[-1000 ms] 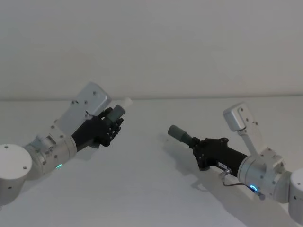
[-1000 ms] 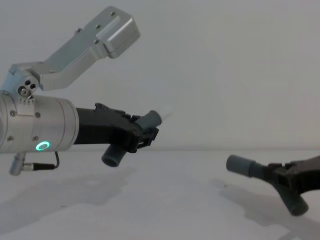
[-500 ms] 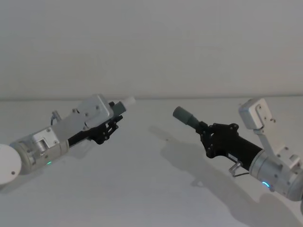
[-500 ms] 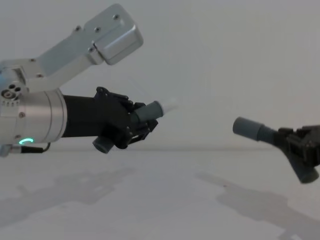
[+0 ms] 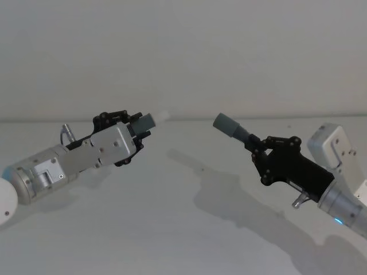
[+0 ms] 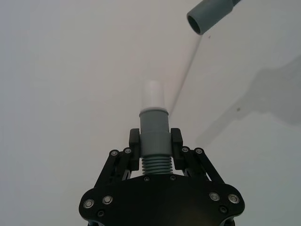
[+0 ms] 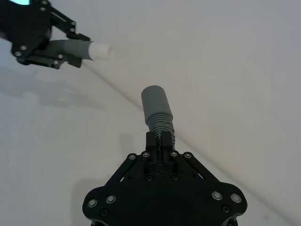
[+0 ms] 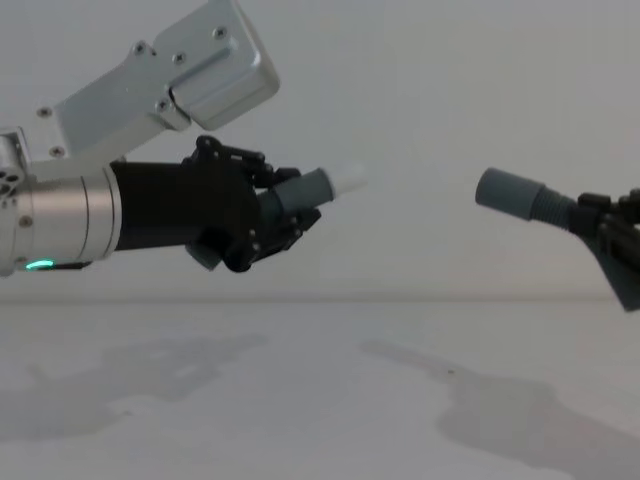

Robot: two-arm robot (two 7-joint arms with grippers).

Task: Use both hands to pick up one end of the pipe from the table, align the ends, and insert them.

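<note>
My left gripper (image 5: 135,129) is shut on the short pipe piece (image 8: 303,191), held in the air above the table (image 5: 172,229). Its whitish tip (image 8: 346,180) points toward the right arm. My right gripper (image 5: 261,151) is shut on the ribbed neck of the long pipe piece. That piece's wide grey collar (image 5: 226,122) faces left, toward the tip. In the chest view a clear gap separates the tip from the collar (image 8: 506,193), and both sit at nearly the same height. The left wrist view has the tip (image 6: 154,93) ahead of the left gripper (image 6: 154,147), with the collar mouth (image 6: 206,17) off to one side.
The white table (image 8: 300,400) runs back to a plain pale wall. Shadows of both arms lie on its surface beneath the raised pieces.
Both arms have risen from near the table. The left arm has turned so the short piece points level toward the right. The collar has lifted to about the tip's height.
</note>
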